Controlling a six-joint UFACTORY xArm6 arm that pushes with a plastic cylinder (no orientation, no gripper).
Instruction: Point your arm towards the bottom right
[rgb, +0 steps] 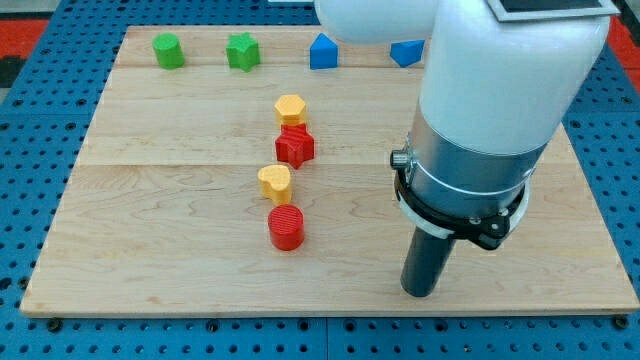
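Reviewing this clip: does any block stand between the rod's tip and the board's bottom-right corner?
Nothing visible does. My tip rests on the board near its bottom edge, right of the red cylinder. All eight blocks lie to the view's left of it or above.

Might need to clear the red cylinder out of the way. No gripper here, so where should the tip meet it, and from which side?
Judging by the layout, push rather than grip: meet the red cylinder on its upright round wall from the view's right, where my tip already stands apart from it. Aim at its centre; off-centre contact would probably slip. The yellow block sits close above.
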